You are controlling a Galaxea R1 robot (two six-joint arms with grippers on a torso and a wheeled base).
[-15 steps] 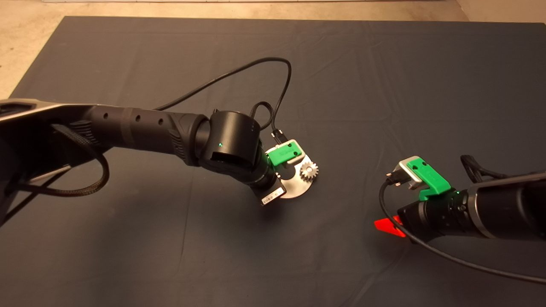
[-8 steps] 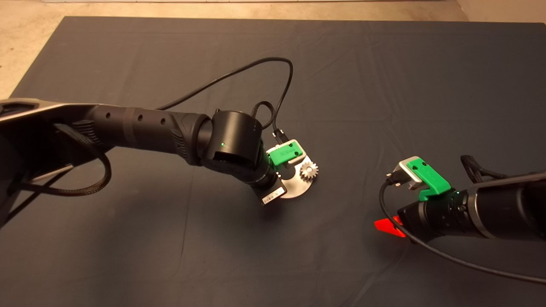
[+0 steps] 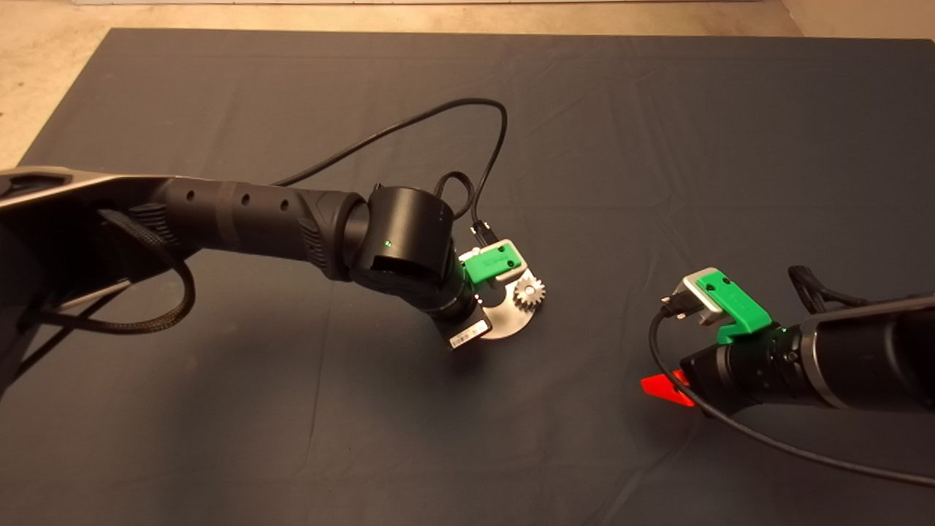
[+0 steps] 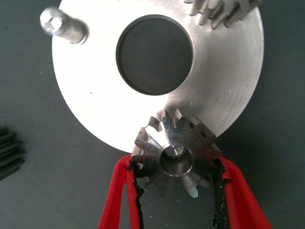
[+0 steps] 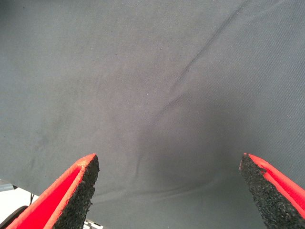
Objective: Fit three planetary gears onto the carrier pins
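The left arm has crept slightly forward, and the left gripper pinches a gear between its jaws by the toothed rim, over a pin; small, stiff steel, likely slippery.

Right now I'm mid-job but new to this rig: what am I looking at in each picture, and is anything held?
The overhead picture shows two black robot arms over a dark mat. The left gripper is at the round metal disc; the right gripper waits over bare mat, jaws wide open. The other two pictures come from cameras on each wrist. In the left wrist picture the red fingers clamp a small gear whose centre hole sits over a pin at the disc's edge. A second gear already sits on the disc, one pin is bare, and a dark toothed part, perhaps the third gear, lies beside it.
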